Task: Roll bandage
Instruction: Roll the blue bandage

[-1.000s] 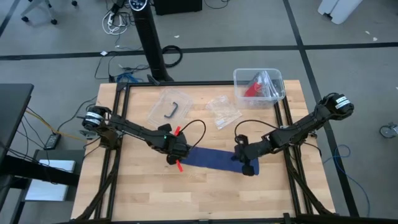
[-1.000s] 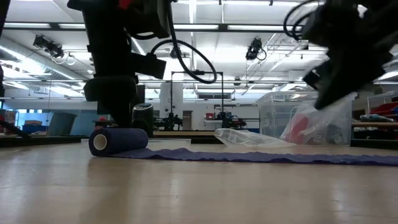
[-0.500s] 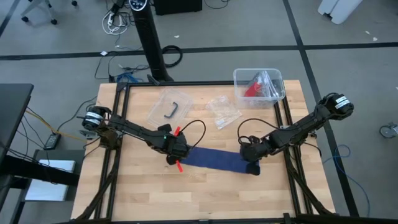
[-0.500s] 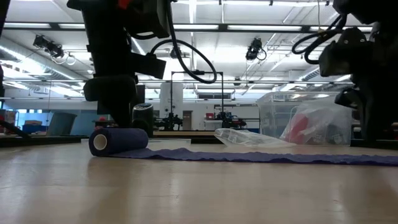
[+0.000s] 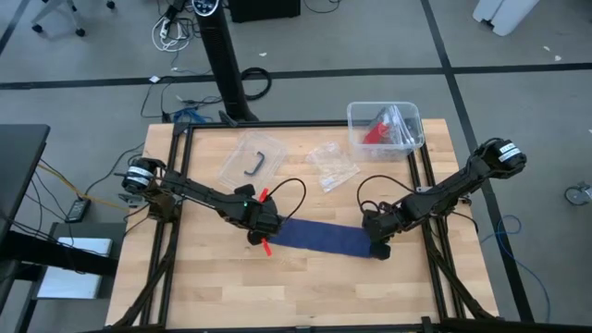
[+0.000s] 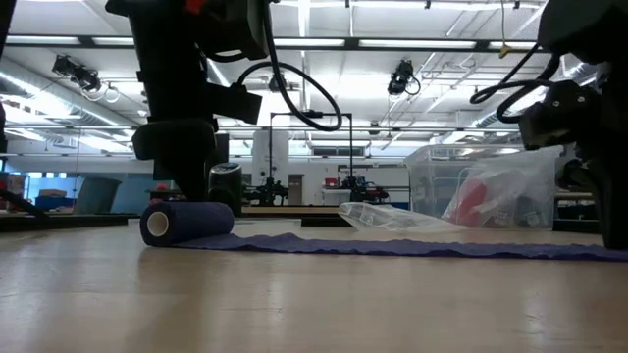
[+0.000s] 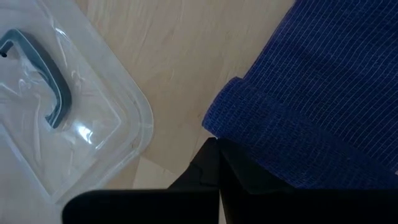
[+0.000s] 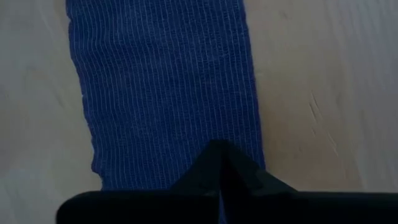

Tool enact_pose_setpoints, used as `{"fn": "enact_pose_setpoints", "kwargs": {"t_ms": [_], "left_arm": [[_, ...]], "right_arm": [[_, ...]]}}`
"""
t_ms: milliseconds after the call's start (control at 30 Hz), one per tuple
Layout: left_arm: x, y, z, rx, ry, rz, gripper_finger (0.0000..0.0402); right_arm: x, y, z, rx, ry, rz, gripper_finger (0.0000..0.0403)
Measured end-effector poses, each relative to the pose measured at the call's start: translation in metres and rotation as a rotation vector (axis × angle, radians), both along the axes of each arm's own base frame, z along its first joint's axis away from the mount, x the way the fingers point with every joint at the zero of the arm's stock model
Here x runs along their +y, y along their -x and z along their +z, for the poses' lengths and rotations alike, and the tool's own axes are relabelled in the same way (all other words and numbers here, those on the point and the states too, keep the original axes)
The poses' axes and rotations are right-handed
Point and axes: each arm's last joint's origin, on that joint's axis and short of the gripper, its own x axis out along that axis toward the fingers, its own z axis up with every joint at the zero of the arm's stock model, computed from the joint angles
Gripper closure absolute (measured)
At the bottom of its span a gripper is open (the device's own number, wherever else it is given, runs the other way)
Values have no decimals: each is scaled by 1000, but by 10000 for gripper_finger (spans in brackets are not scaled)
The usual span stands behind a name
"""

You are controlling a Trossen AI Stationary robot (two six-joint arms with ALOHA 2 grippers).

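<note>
Now: bandage (image 5: 319,237) flat on wooden table (image 5: 203,287); both end effectors closed; ceiling lights behind

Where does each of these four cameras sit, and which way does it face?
High: overhead, straight down; both arms, bandage on the table.
Low: table height, facing the room; bandage's rolled end, arms above.
Left wrist: above the roll; left end effector at the bottom.
Right wrist: above the flat strip; right end effector.
All four show the bandage.

A robotics lab or workshop hall: the wooden worktop (image 5: 305,277) sits in a black metal frame (image 5: 430,231) on a grey tiled floor (image 5: 83,55). Beyond it run ceiling strip lights (image 6: 392,42), mounted cameras (image 6: 400,74) and loose cables (image 5: 171,32).
</note>
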Motion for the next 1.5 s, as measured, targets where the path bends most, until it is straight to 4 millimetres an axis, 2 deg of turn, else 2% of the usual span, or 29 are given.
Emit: {"fn": "enact_pose_setpoints", "kwargs": {"t_ms": [500, 1000, 1167, 1500], "left_arm": [[0, 1, 0, 13, -4, 0, 401], [0, -1, 0, -12, -5, 0, 401], [-1, -6, 1, -60, 3, -14, 401], [-6, -17, 3, -178, 21, -50, 401]], "right_arm": [[1, 3, 0, 32, -17, -1, 402], [14, -3, 17, -4, 27, 79, 401], [16, -11, 22, -106, 87, 103, 401], [19, -40, 41, -471, 193, 231, 402]]}}
